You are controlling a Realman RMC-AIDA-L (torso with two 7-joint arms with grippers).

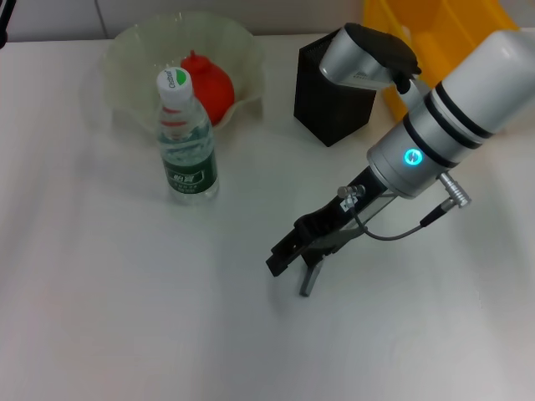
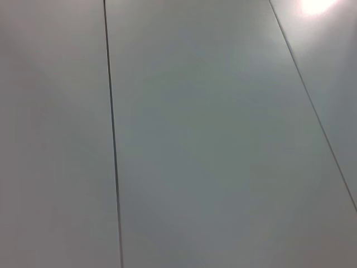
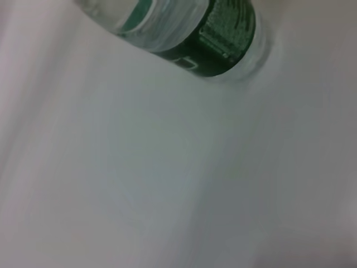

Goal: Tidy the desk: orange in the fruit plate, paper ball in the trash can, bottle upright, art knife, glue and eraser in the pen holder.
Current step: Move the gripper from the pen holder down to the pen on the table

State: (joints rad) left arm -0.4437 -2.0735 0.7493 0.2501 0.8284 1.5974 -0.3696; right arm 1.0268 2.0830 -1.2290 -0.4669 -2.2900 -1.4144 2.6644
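Right in the middle of the white desk [image 1: 109,317] hangs the right gripper [image 1: 294,269], at the end of a silver arm that reaches in from the far right. Its two fingers point down and to the left, just above the desk top. The two dark fingers sit a little way apart, and nothing is between them. They hold nothing.

But for a small grey thing by the fingers, the desk around the gripper is bare and wide, with lots of room on the near side and out to the left.

Up and to the left of the gripper, the bottle [image 1: 185,138] stands upright with its white cap on top. It is well apart from the fingers. The right wrist view shows its dark green label [image 3: 223,30] close by.

Just behind the bottle sits the fruit plate [image 1: 134,50], and the orange [image 1: 213,83] lies inside it.

Behind the gripper, past the arm, stands the pen holder [image 1: 330,104]. Beside that, at the far right edge, is the trash can [image 1: 443,21], partly hidden by the arm.

No left gripper shows anywhere; its wrist view shows only flat pale panels.
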